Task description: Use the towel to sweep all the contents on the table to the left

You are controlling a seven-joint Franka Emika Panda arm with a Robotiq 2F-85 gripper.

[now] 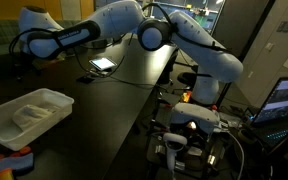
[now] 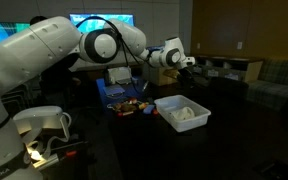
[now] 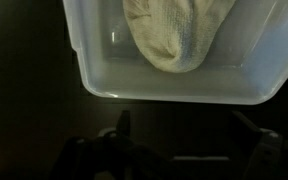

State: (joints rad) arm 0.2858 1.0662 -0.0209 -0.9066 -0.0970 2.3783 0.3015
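Towel [image 3: 169,35] lies bunched inside the white bin [image 3: 164,88] beneath my empty, wide-spread end effector [image 3: 189,140], while the contents [image 2: 131,108] sit clustered on the worktop [image 1: 134,85] near the bin, so I judge the sweeping probably finished.

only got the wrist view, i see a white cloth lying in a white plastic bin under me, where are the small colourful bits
Observer: The cluster of small colourful pieces lies on the dark table, beside the white plastic bin and outside it.
Operator: how close is my gripper to the bin
Observer: The gripper hangs above the bin, clear of its rim.
Operator: anything else on the table
Observer: A flat pale rectangular object lies further along the tabletop; it is too small to identify.
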